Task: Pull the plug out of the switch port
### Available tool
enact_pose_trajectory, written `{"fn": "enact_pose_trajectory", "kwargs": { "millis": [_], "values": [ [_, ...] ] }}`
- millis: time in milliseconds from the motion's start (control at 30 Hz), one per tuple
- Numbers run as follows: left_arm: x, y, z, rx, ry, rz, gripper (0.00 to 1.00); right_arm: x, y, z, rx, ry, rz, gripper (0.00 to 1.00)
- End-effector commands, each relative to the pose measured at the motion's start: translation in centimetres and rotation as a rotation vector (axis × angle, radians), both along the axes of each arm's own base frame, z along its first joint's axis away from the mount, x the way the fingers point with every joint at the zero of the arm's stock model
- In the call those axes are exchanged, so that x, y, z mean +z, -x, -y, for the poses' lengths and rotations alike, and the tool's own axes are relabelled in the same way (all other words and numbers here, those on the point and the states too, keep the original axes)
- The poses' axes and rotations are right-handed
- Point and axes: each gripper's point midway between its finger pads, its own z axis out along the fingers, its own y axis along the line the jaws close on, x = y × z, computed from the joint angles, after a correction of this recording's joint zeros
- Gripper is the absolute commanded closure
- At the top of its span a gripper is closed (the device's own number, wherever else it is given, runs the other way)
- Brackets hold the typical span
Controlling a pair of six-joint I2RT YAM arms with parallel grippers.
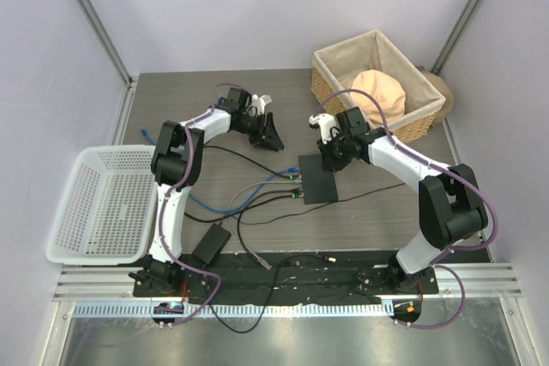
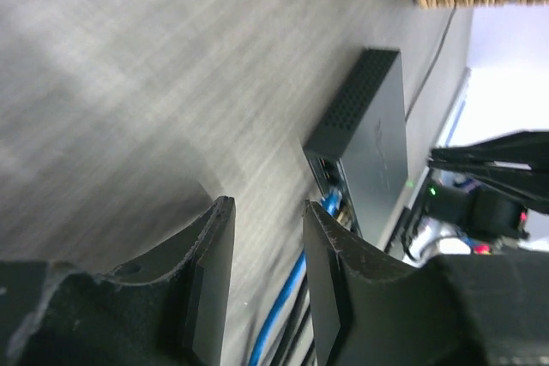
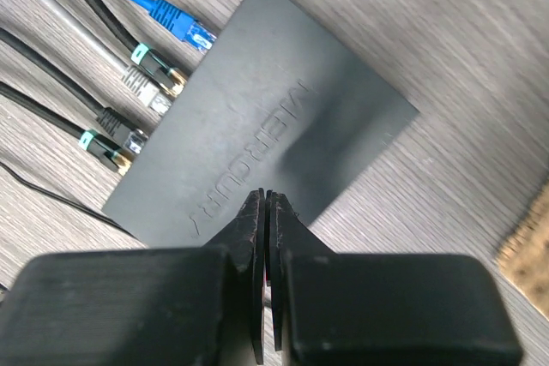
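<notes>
Though parted, left end effector holds nothing.

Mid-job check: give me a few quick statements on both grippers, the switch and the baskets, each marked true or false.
1. The right gripper is shut over the switch. True.
2. The left gripper is clamped on the blue cable. False: its jaws stand apart with nothing between them.
3. Several cables run to one edge of the switch. True.
4. The wicker basket is empty. False: a peach-coloured item lies in it.
5. The white basket sits on the right arm's side. False: it is on the left arm's side.
</notes>
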Motion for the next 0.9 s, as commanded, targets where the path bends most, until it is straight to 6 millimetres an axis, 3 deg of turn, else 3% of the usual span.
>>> {"fn": "enact_pose_trajectory", "kwargs": {
  "millis": [0, 133, 433, 867],
  "values": [
    [2.4, 2.5, 1.7, -0.094, 0.073, 0.007, 0.58, -0.1, -0.5, -1.6, -0.002, -0.070, -0.034, 0.99],
    [1.2, 3.3, 2.2, -0.117, 0.067, -0.018, 0.59, -2.1, 0.1, -1.5, -0.036, -0.071, -0.093, 0.99],
    [0.1, 5.8, 3.9, -0.206, 0.090, -0.062, 0.60, -4.3, 0.5, -0.7, -0.084, -0.034, -0.119, 0.99],
    [-1.7, 7.4, 5.0, -0.271, 0.082, -0.095, 0.63, -4.6, 0.9, -0.3, -0.089, -0.024, -0.121, 0.99]
  ]
}}
